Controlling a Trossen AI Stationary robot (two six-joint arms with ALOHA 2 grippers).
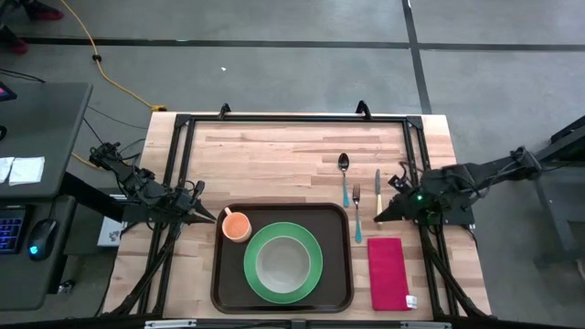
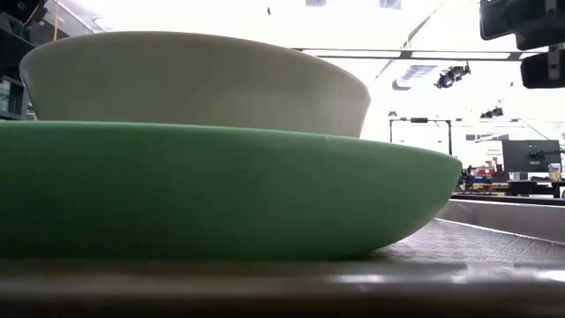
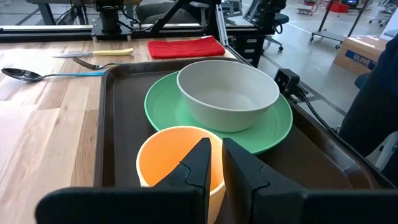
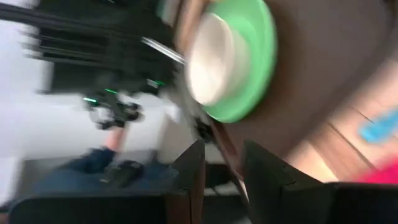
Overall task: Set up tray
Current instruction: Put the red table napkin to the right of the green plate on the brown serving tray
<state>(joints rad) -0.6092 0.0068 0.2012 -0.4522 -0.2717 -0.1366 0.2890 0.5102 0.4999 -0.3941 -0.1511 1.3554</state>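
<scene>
Tray (image 1: 340, 260): large, dark brown, rectangular, rounded corners, raised rim. Lies flat on the table, between the left claw (image 1: 214, 217) and the right claw (image 1: 377, 217); left claw's tips at its rim, contact uncertain. Surface appears textured.

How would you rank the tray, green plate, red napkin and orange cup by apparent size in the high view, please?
1. Tray, clearly largest.
2. Green plate.
3. Red napkin.
4. Orange cup, smallest.
</scene>
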